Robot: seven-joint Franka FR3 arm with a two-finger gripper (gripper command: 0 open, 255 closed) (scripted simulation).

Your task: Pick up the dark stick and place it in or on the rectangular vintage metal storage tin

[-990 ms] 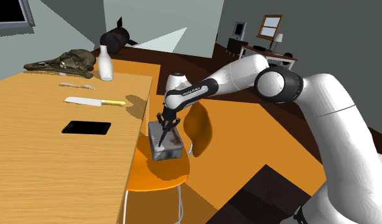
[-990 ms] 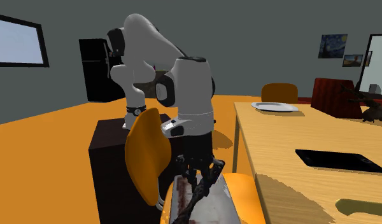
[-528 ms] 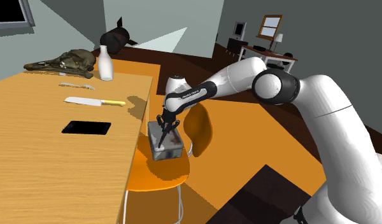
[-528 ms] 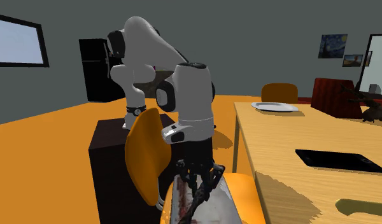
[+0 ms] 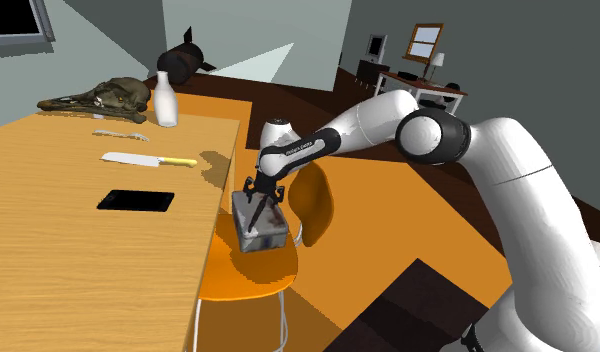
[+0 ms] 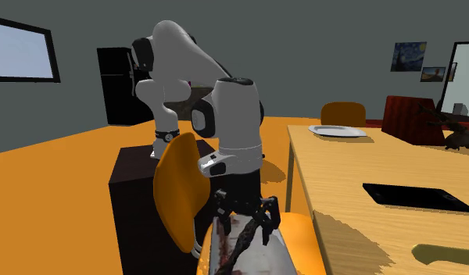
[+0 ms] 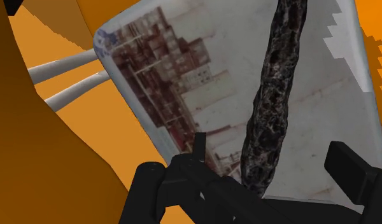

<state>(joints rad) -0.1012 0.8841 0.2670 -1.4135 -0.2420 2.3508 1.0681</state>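
The dark, rough stick (image 7: 272,95) lies lengthwise on the rectangular tin (image 7: 183,83), whose top carries a reddish-brown printed pattern. The tin (image 5: 260,230) rests on the seat of an orange chair (image 5: 248,278) beside the table. My gripper (image 5: 260,197) hangs just above the tin's closed top. Its fingers stand apart, one on each side of the stick, and the right finger (image 7: 352,172) is plainly clear of it. In the second exterior view the gripper (image 6: 245,209) is spread over the stick (image 6: 245,242), which lies on the tin (image 6: 266,256).
A wooden table (image 5: 68,240) lies to the shoulder view's left of the chair, with a black slab (image 5: 136,201), a knife (image 5: 148,159), a white bottle (image 5: 166,100) and a skull (image 5: 103,97) on it. The chair's orange backrest (image 5: 313,200) stands close behind the gripper.
The fingers, shut on the stick a second ago, have spread apart and let it go. The stick now rests on the tin. The arm has scarcely moved.
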